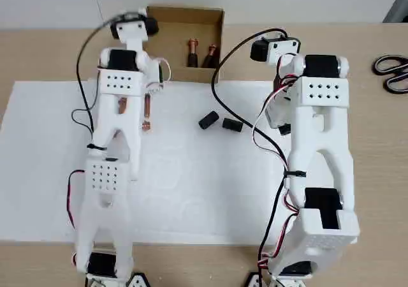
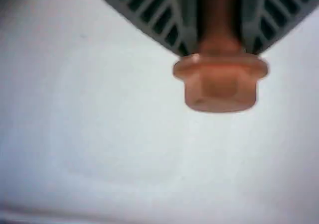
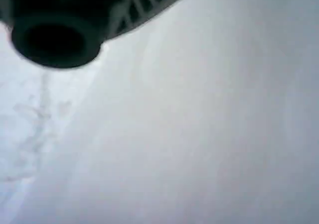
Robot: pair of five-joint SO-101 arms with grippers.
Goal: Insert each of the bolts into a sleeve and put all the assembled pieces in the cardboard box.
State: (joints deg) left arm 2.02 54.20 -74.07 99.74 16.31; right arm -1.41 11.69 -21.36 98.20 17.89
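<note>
My left gripper (image 2: 219, 15) is shut on a copper bolt (image 2: 219, 82), whose hex head points down at the white sheet. From above, this bolt (image 1: 147, 113) hangs beside the left arm, near the box. A second copper piece (image 1: 122, 105) shows through a gap in that arm. My right gripper (image 3: 75, 0) is shut on a black sleeve (image 3: 55, 40), its open end facing the camera; from above it sits tucked under the right arm (image 1: 284, 127). Two loose black sleeves (image 1: 208, 119) (image 1: 233, 125) lie mid-sheet. The cardboard box (image 1: 220, 19) at the back holds two assembled pieces (image 1: 192, 51) (image 1: 210, 55).
A white sheet (image 1: 191, 191) covers most of the wooden table. Scissors (image 1: 392, 71) lie at the far right edge. Black cables (image 1: 236, 115) from the right arm loop over the sheet near the loose sleeves.
</note>
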